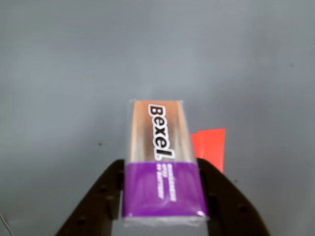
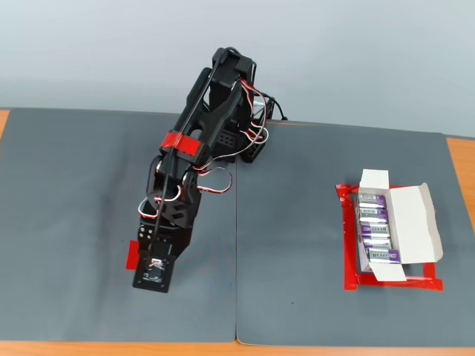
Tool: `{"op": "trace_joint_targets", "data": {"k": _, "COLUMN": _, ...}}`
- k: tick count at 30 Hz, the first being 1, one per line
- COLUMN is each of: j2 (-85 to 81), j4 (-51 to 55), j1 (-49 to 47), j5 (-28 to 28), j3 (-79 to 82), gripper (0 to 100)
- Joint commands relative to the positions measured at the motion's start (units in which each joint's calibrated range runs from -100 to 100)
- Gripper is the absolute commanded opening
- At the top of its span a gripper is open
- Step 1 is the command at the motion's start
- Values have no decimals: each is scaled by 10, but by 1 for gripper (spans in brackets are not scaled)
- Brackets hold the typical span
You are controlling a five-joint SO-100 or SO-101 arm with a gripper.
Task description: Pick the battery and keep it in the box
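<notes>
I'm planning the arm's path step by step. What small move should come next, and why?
Probably lift the arm and swing it toward the right of the fixed view. The end effector is closed on the battery, low over the grey mat, while the box sits far off, open and holding other batteries.

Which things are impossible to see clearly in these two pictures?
- Battery: in the fixed view the arm hides it.
- Gripper: its fingertips are behind the battery in the wrist view.
- Small purple lettering: blurred in the wrist view.
- Box: outside the wrist view; labels inside too small in the fixed view.
</notes>
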Motion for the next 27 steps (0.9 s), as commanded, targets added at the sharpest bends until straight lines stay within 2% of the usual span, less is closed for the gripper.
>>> {"op": "trace_joint_targets", "data": {"k": 1, "j2": -38, "j4": 2, "j1": -3, "j5": -2, "j3": -9, "gripper": 11}}
{"op": "trace_joint_targets", "data": {"k": 14, "j2": -75, "j4": 4, "j1": -13, "j5": -2, "j3": 1, "gripper": 11}}
{"op": "trace_joint_targets", "data": {"k": 27, "j2": -157, "j4": 4, "j1": -72, "j5": -13, "j3": 8, "gripper": 11}}
